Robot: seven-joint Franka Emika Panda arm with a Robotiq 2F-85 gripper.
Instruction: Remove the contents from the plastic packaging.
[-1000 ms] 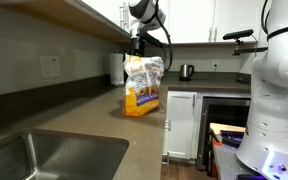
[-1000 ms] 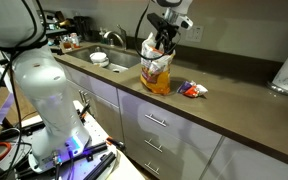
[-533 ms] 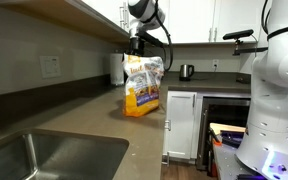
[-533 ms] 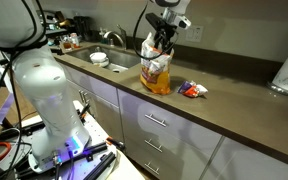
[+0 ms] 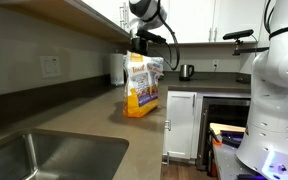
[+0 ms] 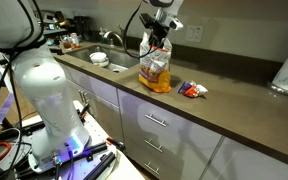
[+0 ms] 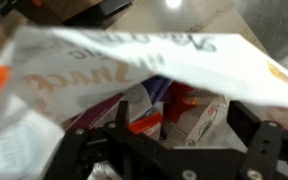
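Gripper (image 6: 160,36) has moved slightly sideways at the bag top since half a second ago. Plastic packaging (image 5: 141,88) stands upright on worktop (image 5: 94,125), mouth open. Wrist view: small packets (image 7: 174,115) inside. Gripper fingers (image 7: 114,145) are spread wide inside the mouth, holding nothing. Red-blue packet (image 6: 192,90) lies near the bag on the worktop.
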